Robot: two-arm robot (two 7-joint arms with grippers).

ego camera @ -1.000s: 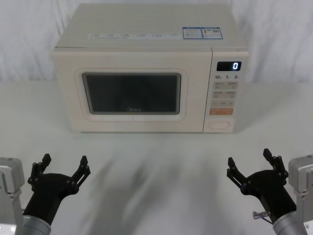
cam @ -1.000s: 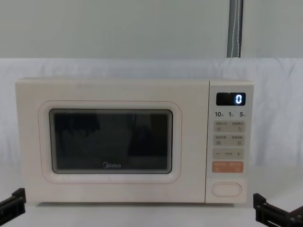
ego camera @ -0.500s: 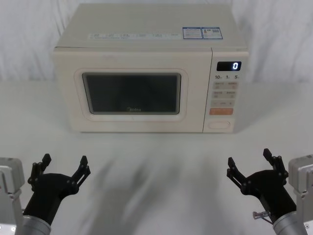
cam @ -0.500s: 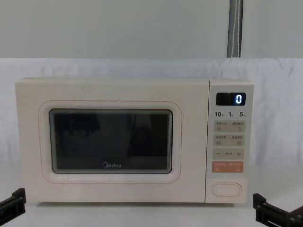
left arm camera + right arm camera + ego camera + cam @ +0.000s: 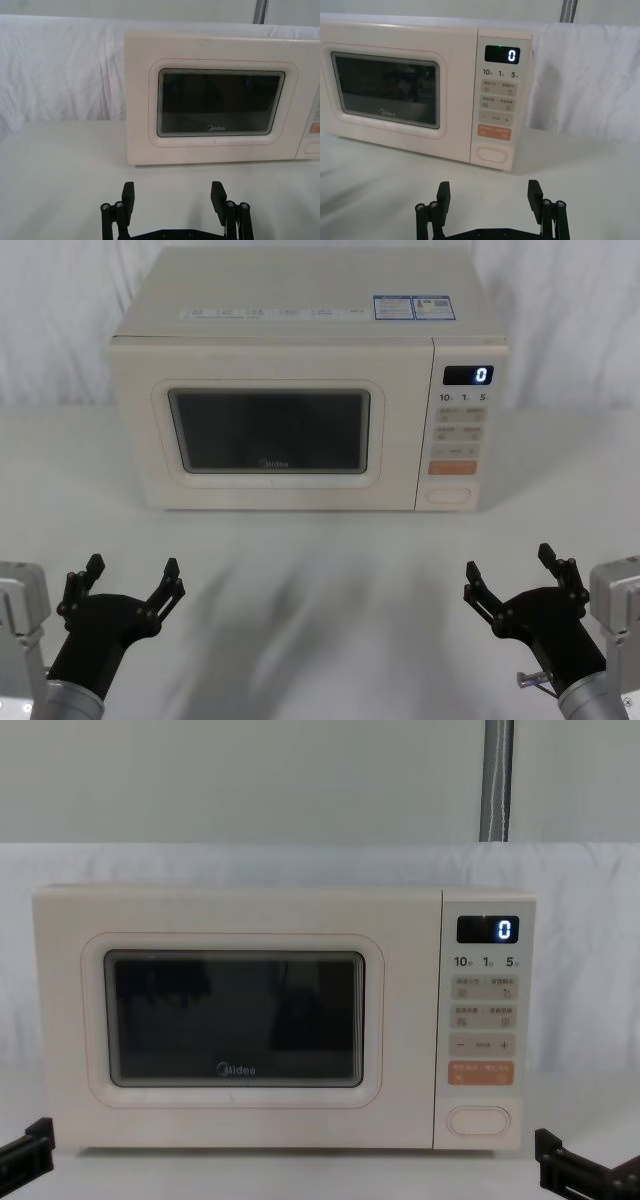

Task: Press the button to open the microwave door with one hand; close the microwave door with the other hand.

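Observation:
The cream microwave stands at the back of the table, its door (image 5: 270, 425) (image 5: 235, 1020) shut flush with the body. The oval cream button (image 5: 449, 495) (image 5: 478, 1120) (image 5: 491, 154) sits at the bottom of the control panel, under an orange key. My left gripper (image 5: 125, 583) (image 5: 173, 197) hovers open near the table's front left, well short of the door. My right gripper (image 5: 515, 571) (image 5: 489, 195) is open at the front right, facing the panel from a distance. Neither touches the microwave.
White cloth (image 5: 320, 580) covers the table and the wall behind. The control panel (image 5: 485, 1020) shows a lit "0" display (image 5: 488, 929). A grey pole (image 5: 496, 780) stands behind the microwave at the right. Open table lies between grippers and microwave.

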